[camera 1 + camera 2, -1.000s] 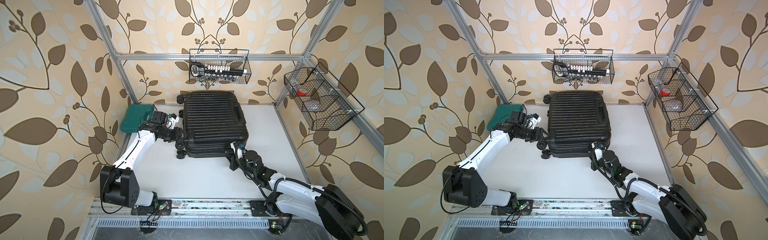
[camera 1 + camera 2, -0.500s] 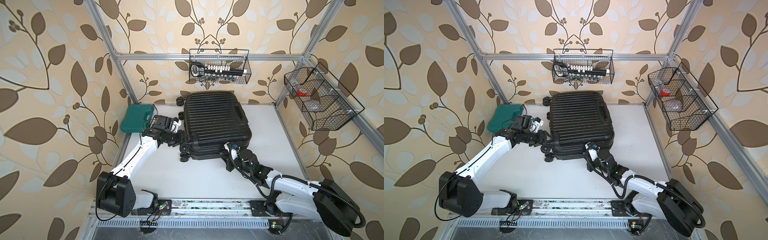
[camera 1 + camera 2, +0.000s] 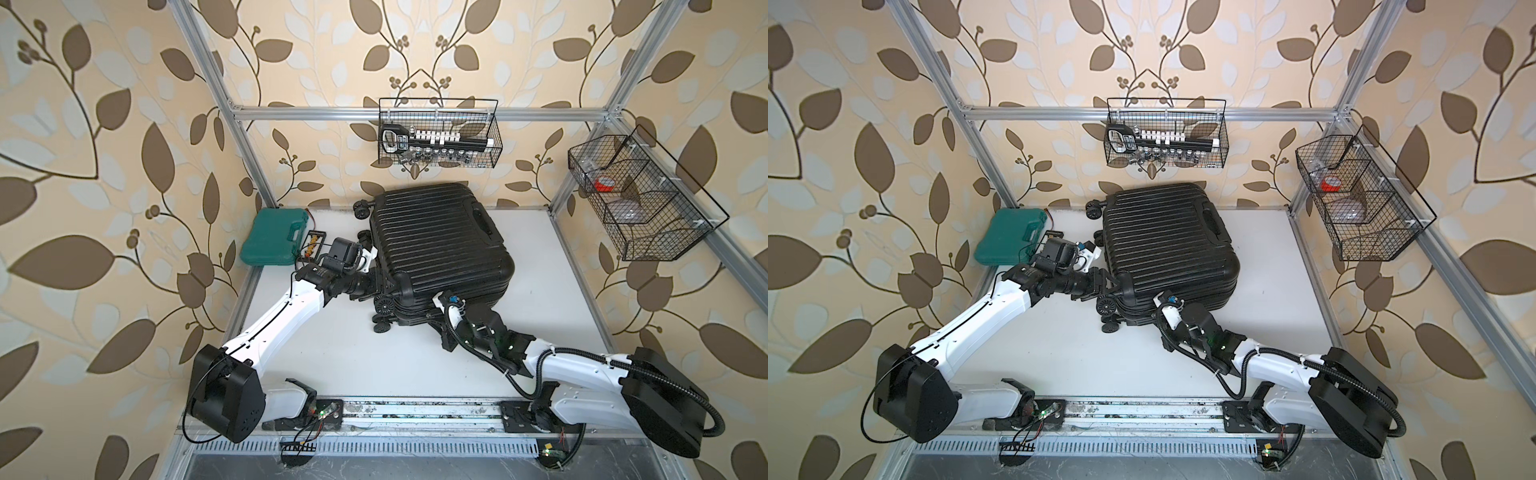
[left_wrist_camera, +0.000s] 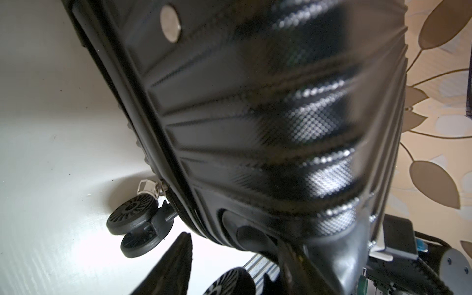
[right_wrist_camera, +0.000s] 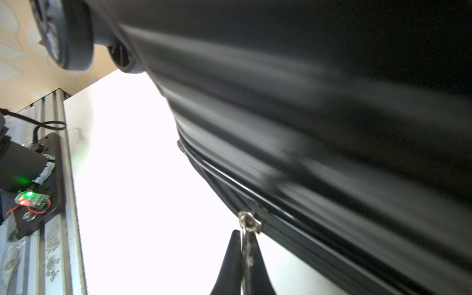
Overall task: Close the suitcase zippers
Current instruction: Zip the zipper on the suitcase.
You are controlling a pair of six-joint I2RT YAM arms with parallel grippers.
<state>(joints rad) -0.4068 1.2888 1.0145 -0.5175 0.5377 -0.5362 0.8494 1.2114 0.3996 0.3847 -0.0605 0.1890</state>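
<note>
Toward the far edge of the tabletop (image 3: 332, 357), about mid-width, the suitcase (image 3: 436, 245) lies flat. Its wheel end faces the left edge and one long side faces the near edge.

Right hand (image 5: 243, 238) is at that near side, pressed together on the dangling zipper pull (image 5: 245, 255). The slider (image 5: 249, 221) sits just past the fingertips on the zipper track (image 5: 306, 251).

Key relation: the seam's long axis runs along the near side, roughly parallel to the near edge, slightly skewed. From the slider toward the wheel end the tapes look parted; the other way they look meshed. My read: the pull goes along the seam toward the left edge, not out from the shell.

Left hand (image 3: 376, 286) is at the wheel-end corner, fingers spread astride it. Can't tell whether they bear on the shell.

Second pull (image 4: 149, 187) hangs free just beside a caster (image 4: 132, 215) there, so the left hand is nearer for that one.

Risk: the tab is thin and may slip if the pull angles off the seam line.
</note>
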